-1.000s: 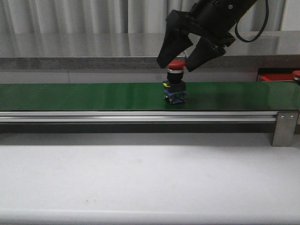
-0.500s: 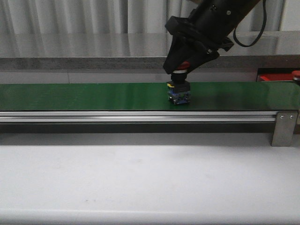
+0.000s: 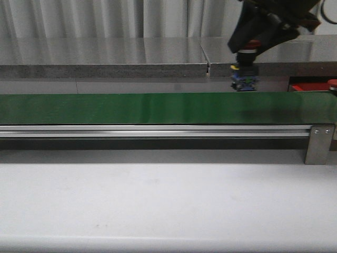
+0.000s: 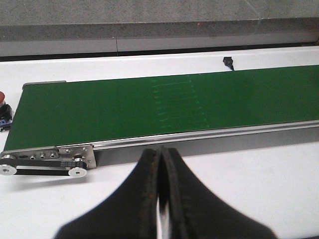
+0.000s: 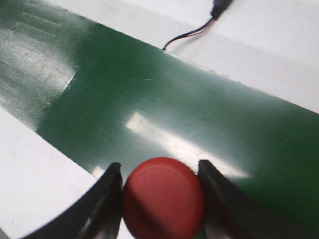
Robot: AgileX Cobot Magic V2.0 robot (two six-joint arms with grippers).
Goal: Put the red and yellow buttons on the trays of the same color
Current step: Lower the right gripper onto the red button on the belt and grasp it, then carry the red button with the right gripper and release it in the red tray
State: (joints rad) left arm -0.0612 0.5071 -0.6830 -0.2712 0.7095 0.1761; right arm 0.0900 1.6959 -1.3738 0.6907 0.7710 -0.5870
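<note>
While the left gripper (image 4: 160, 199) sits nearest with its fingers pressed together and nothing between them, the green belt (image 3: 158, 108) runs across the middle; above its right part the right gripper (image 3: 251, 46) clamps a red button (image 3: 253, 43) in the air, with the red tray (image 3: 310, 87) beyond at far right

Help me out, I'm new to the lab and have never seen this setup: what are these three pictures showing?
It is a two-armed robot at a table. The front view looks forward over a long green conveyor belt. There the right gripper holds a red button lifted above the belt; a red tray shows at the right edge. The right wrist view, from a camera on that arm, looks down on the button's red cap between the two fingers. The left wrist view shows the left gripper shut on nothing, near the belt's end, where another red button peeks in.
</note>
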